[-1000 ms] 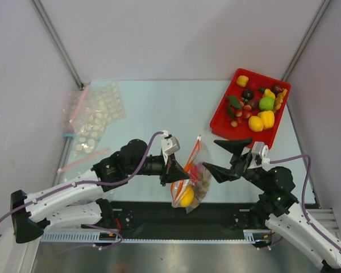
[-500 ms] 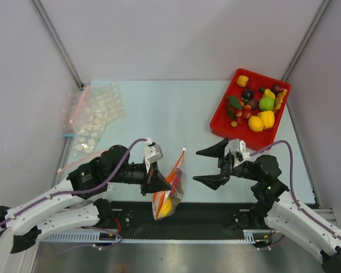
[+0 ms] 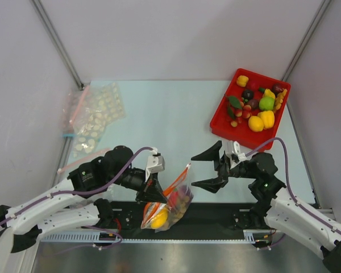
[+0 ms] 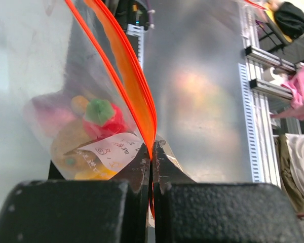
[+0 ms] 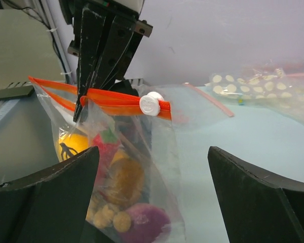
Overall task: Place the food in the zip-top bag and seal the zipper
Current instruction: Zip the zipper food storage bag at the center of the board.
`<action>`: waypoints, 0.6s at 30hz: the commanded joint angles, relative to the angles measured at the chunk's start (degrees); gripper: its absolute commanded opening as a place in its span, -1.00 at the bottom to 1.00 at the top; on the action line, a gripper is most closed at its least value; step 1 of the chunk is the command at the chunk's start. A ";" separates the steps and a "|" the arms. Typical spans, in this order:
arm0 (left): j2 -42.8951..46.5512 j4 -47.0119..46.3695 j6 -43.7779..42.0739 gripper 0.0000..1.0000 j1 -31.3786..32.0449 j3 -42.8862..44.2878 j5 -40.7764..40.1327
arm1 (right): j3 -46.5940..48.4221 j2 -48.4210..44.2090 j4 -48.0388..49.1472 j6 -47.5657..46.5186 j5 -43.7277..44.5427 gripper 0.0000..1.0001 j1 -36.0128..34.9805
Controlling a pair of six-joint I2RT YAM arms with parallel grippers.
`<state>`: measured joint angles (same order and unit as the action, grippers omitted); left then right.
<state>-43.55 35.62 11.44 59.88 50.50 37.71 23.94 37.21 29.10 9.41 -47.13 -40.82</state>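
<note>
I see the left gripper [image 4: 152, 154] pinched shut on the zipper [image 5: 111, 96] of the zip-top bag [image 3: 169, 206], hanging limp, bottom-heavy with food [image 5: 124, 182] at the near edge of the table [image 3: 159, 114], right gripper [image 3: 196, 169] wide open and empty beside it; I'd grab the stiff strip by the slider [image 5: 150, 105], not slick film.

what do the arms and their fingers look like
The left arm and the right arm match: white lower links, black joints and upper links. A purple cable loops along each to a pale block at the wrist. The fingers are black, broad wedges tapering to a tip.
</note>
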 commanded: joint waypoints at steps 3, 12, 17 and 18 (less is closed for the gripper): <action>-0.12 -2.66 -2.04 -1.00 0.24 2.41 7.28 | 3.82 2.68 1.76 -0.35 -5.07 0.83 -2.77; -0.66 -2.48 -3.53 -0.99 0.24 2.94 10.10 | 6.90 5.07 -3.96 -4.75 -5.08 0.15 -6.73; 1.53 -1.69 -3.36 -0.97 0.24 4.34 5.37 | 6.99 4.71 -4.49 -5.02 -3.93 -0.77 -6.82; 1.97 -1.95 -3.10 -0.91 0.24 4.52 4.74 | 6.91 4.71 -4.41 -5.01 -3.76 -0.88 -6.82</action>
<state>-43.97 35.57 9.39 59.88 51.37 43.62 28.40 42.33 24.64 5.26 -51.46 -47.44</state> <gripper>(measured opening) 0.027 0.113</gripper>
